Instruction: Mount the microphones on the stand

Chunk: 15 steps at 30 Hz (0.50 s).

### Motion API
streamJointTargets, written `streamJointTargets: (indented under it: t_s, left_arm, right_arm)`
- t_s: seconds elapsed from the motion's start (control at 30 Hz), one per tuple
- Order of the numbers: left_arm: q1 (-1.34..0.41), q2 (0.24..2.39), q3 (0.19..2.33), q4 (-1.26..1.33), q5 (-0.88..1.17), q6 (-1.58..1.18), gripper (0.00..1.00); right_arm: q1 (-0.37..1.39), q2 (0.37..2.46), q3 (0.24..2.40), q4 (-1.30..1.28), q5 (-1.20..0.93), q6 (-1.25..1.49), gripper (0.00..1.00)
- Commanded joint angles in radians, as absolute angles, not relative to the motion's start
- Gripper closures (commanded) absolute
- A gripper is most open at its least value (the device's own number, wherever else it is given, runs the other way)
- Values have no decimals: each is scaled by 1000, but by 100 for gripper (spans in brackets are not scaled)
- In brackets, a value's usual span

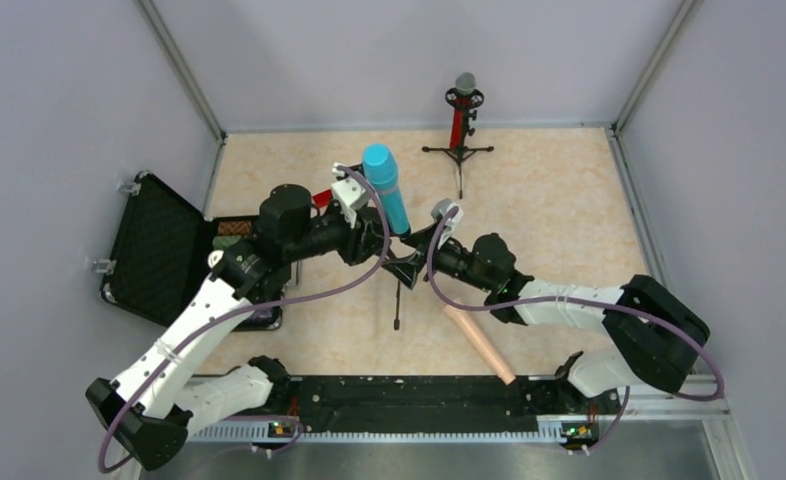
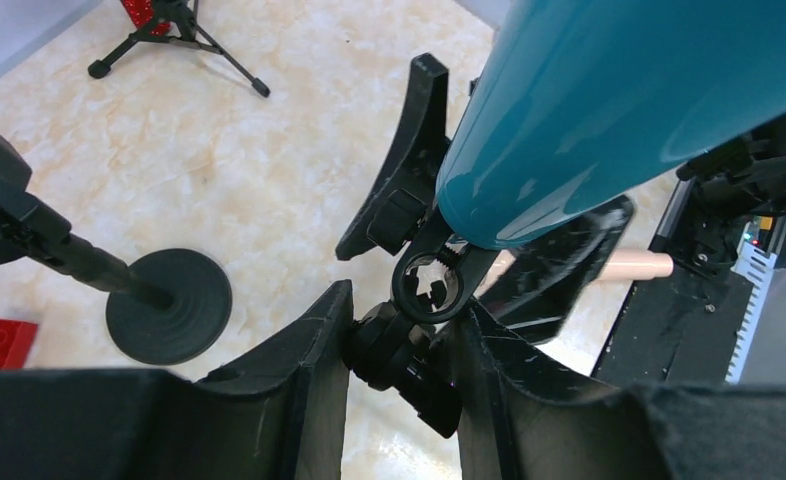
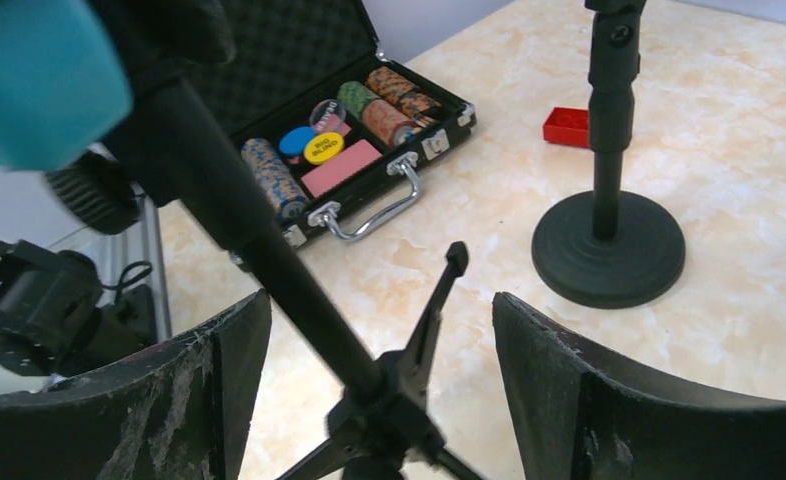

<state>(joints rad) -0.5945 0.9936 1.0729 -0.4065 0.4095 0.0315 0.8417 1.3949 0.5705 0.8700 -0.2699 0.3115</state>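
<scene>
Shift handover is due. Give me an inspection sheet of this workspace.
Surface: marbled tabletop, no spills seen.
Job's things: red microphone on far tripod; cyan microphone at near tripod's clip; pink microphone lying loose; round-base stand upright.
Clutter: open chip case; red block.
Grippers: left gripper closed on near tripod's clip joint; right gripper open around its pole.
Cables: purple cables along both arms.
Surroundings: grey walls, metal frame.

An open black hard-shell case [image 1: 154, 248] lies on the beige marble-patterned tabletop [image 1: 559, 230], holding rows of what look like poker chips [image 3: 269, 172]. A small red plastic block [image 3: 566, 125] sits right of the case, apart from it.
</scene>
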Motion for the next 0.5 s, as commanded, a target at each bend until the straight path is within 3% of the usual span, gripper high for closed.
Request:
streamJointTargets:
  t_s: [0.0,0.3,0.47]
  left_arm:
    - [-624,977,1155,-299,413,-18,100]
    - [-634,945,1171,-235,401,-85,100]
    - [-635,922,1175,-186,358,-107,100]
  right_arm:
    - [871,1432,616,895,-191,245,23]
    - [931,1457,628,788,-107,84,50]
    - [952,1479,655,691,-76,18,74]
